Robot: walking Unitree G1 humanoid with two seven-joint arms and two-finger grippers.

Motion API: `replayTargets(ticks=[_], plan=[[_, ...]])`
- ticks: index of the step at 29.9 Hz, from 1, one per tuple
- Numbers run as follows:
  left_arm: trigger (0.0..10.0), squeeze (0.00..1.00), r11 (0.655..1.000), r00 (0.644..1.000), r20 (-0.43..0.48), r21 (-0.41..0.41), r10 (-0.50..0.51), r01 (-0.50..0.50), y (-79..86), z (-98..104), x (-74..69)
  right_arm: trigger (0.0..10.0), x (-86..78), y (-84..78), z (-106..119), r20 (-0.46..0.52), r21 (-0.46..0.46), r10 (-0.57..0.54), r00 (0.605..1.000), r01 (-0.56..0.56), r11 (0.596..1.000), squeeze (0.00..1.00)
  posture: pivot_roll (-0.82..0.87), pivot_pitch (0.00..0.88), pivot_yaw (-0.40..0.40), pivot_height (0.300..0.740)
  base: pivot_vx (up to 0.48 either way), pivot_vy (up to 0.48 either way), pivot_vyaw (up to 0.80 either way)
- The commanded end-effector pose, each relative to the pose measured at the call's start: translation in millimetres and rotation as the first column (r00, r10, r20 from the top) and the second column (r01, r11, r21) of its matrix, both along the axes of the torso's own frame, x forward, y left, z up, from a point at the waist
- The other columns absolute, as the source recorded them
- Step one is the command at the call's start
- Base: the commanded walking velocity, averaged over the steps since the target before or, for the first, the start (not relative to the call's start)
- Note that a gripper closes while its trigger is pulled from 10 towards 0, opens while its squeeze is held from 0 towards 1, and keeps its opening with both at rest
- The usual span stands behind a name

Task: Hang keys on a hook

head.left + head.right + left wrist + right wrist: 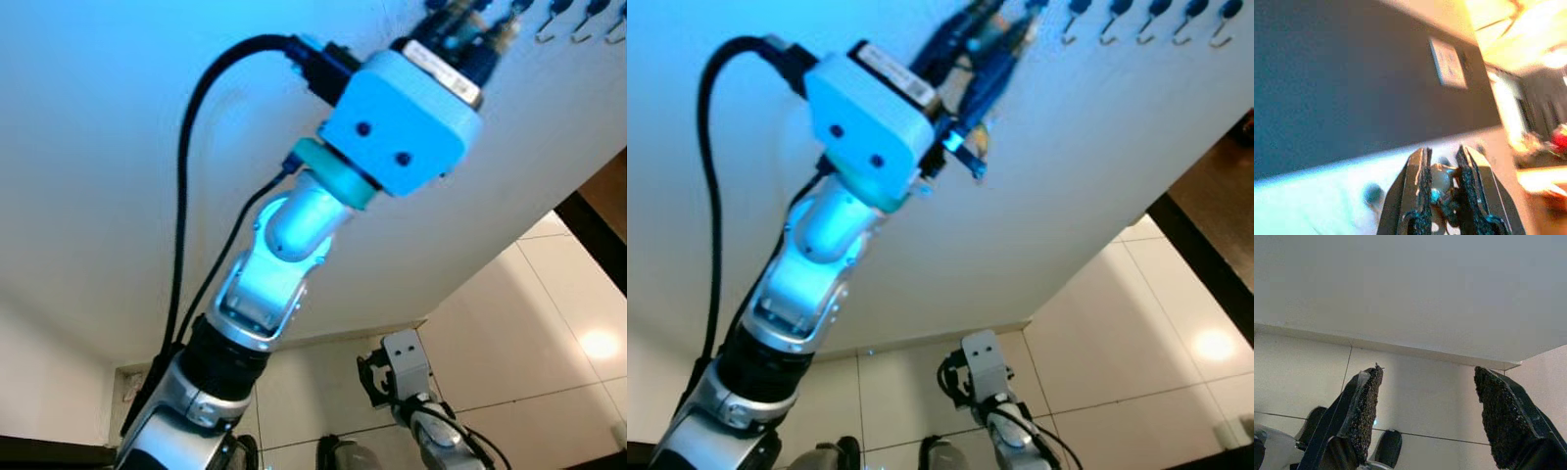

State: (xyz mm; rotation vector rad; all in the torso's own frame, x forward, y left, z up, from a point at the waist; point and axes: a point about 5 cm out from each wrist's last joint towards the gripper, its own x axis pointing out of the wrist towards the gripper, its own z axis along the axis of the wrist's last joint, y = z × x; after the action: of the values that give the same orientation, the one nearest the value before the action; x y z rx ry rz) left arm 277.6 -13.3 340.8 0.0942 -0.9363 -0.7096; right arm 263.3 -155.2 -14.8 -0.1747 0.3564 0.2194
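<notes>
Two black fingers of the left end effector (1442, 196) are pinching the keys (1442, 183) just beside the wall hooks (1141, 24), a light, stiff, dangling bunch probably best gripped at the ring, while the right end effector (1427, 416) is hanging wide open, empty.

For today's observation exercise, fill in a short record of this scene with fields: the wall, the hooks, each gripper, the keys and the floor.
wall: plain white wall
hooks: row of small hooks along the top of the wall
left gripper: left gripper raised to the hook row, fingers closed on the keys
keys: keys pinched between the fingers, close to the wall
right gripper: right gripper hangs low, fingers apart, holding nothing
floor: pale tiled floor
</notes>
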Motion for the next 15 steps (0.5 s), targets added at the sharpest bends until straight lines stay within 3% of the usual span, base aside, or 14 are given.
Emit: replayTargets(ticks=[1,5,9,15], plan=[[10.0,0.00,0.997,0.996,-0.050,-0.018,-0.069,0.068,-11.4,3.0,0.0,10.0,-6.4,-2.1,-6.4,-0.029,0.002,-0.018,0.999,0.018,1.000,0.00,-0.15,0.176,0.016,0.740,0.000,0.000,0.00],[10.0,0.00,0.998,0.997,-0.065,-0.047,-0.051,0.048,-13.1,9.5,8.0,10.0,-5.7,-1.3,-5.8,-0.025,0.003,-0.018,1.000,0.018,1.000,0.00,-0.16,0.181,0.022,0.740,0.000,0.000,0.00],[10.0,0.00,0.995,0.998,-0.012,-0.075,0.069,-0.070,-10.1,24.0,21.6,10.0,-6.6,0.5,-5.2,-0.011,0.010,-0.021,1.000,0.021,1.000,0.00,-0.18,0.193,0.033,0.740,0.000,0.000,0.00],[10.0,0.00,0.989,0.993,0.036,-0.095,0.116,-0.112,-3.5,38.8,27.3,10.0,-10.7,2.4,-7.7,-0.011,0.017,-0.025,1.000,0.025,1.000,0.00,-0.17,0.199,0.038,0.740,0.000,0.000,0.00]])
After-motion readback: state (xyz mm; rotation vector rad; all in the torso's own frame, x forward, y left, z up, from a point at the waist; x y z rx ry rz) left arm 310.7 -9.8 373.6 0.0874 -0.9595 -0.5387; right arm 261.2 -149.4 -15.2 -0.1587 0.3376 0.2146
